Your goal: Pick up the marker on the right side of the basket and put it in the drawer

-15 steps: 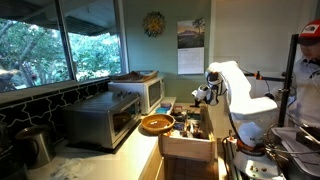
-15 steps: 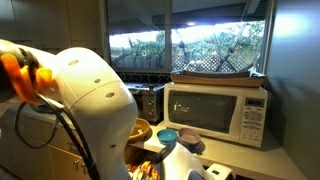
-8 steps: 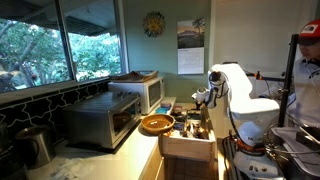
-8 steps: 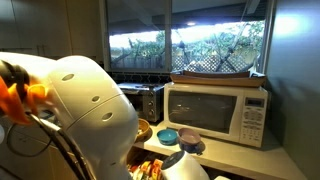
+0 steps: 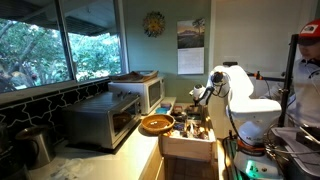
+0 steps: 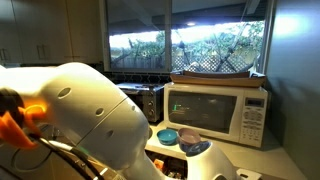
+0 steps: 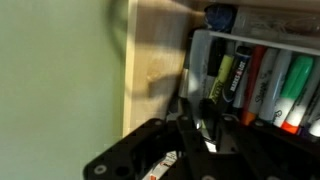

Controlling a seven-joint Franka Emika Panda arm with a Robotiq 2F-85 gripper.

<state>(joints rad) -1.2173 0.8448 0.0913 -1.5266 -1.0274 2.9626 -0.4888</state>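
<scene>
Rounded white arm [image 5: 238, 85] — black gripper [image 7: 198, 120], orange detail [image 6: 25, 118]

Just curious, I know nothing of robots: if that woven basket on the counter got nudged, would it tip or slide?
Probably slide: the basket looks wide and shallow, sitting flat on the counter, so tipping seems unlikely. Being woven, it is likely light for its size and slightly springy rather than brittle.

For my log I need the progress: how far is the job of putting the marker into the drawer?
Looks nearly done: the gripper hangs over the light wooden drawer, away from the round orange-brown woven basket. In hand: its fingers stand above a row of coloured markers; whether they hold one is too blurred to tell. Left: releasing it, unless already dropped.
</scene>
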